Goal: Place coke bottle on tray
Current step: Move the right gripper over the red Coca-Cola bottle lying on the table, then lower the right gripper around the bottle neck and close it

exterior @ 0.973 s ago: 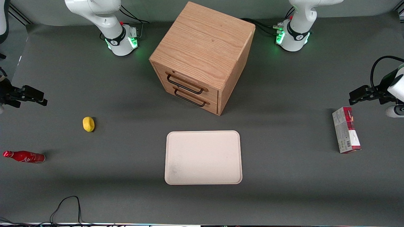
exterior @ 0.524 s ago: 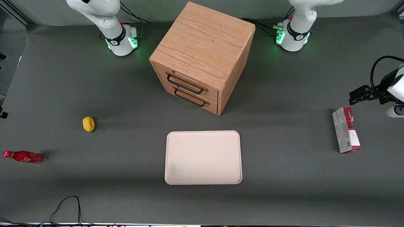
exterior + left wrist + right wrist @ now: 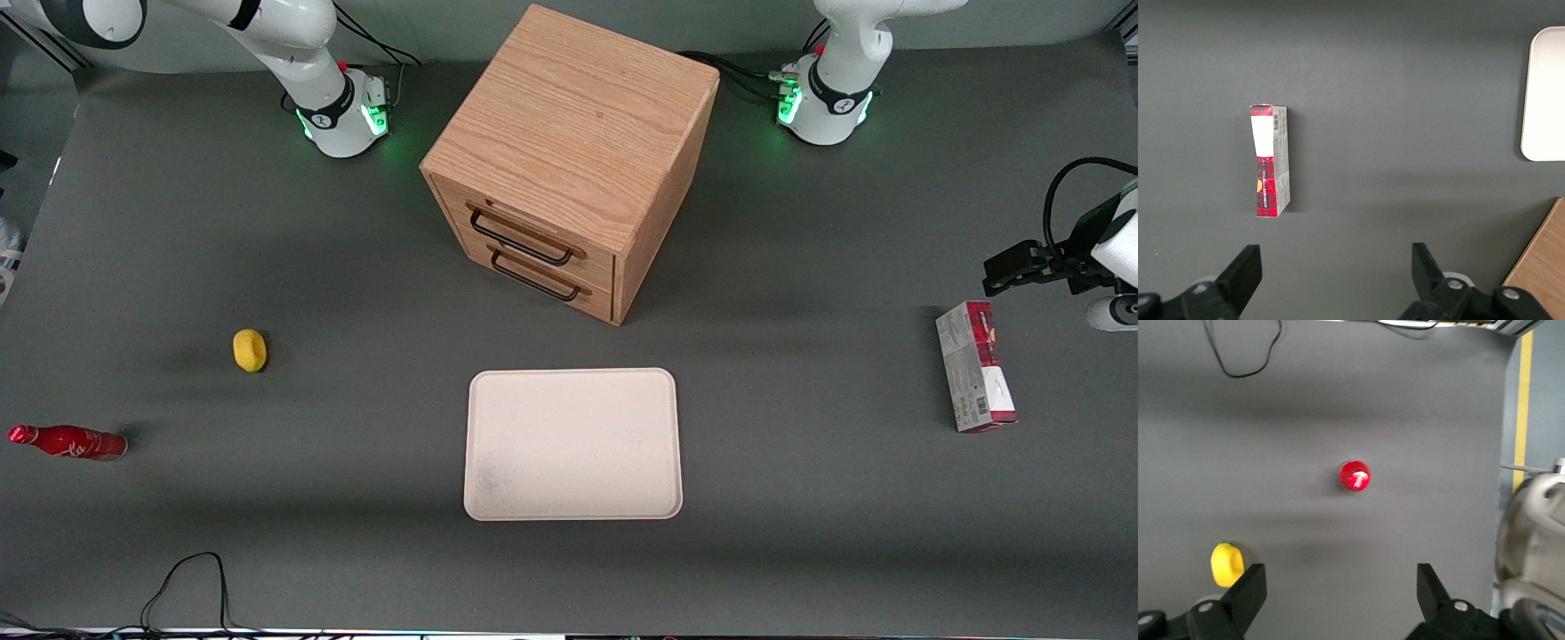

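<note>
A: Biggest first: drawer cabinet at the worktop's edge farthest from the front camera, mid-span. Tray sits in front of it, bare.

B: Bottle?

A: Coke bottle stands at the working arm's edge, well apart from the tray; lemon near it.

B: Gripper?

A: Gripper hangs high above the bottle, fingers spread wide, holding nothing.

B: Risk?

A: Slim, upright, close to the edge. An off-centre descent could tip it off the worktop.
</note>
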Robot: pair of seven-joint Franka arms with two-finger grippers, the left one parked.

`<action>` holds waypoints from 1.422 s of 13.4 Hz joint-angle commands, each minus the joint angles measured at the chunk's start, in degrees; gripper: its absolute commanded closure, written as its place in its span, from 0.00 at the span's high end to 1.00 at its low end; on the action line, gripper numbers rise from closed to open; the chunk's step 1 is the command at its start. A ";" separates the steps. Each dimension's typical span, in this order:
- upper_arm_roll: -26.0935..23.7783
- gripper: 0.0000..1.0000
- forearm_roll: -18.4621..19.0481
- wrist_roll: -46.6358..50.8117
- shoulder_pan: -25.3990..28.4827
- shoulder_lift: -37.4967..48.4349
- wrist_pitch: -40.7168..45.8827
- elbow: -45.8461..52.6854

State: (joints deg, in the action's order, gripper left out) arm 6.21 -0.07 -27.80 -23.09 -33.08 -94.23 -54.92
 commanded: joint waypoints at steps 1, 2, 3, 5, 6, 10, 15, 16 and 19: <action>-0.76 1.00 -1.25 -2.69 -1.34 -1.98 0.81 3.68; -0.76 1.00 -3.25 -5.14 -2.74 -3.99 -0.85 3.68; -0.85 1.00 -5.62 -6.64 -3.88 -5.75 -2.78 3.68; -0.85 1.00 -6.08 -6.74 -4.68 -9.27 -4.99 3.50; -0.85 1.00 -6.08 -6.57 -4.77 -10.24 -6.22 3.24; -0.85 1.00 -6.35 -6.57 -4.77 -13.67 -9.04 1.84; -0.85 1.00 -6.44 -6.92 -4.68 -13.24 -13.50 -3.78; -0.85 1.00 -6.52 -6.92 -4.68 -13.24 -15.09 -5.19; -0.85 1.00 -6.52 -7.01 -4.77 -13.76 -16.33 -5.99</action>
State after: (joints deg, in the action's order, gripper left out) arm 5.54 -5.34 -33.16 -27.57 -47.31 -109.27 -59.50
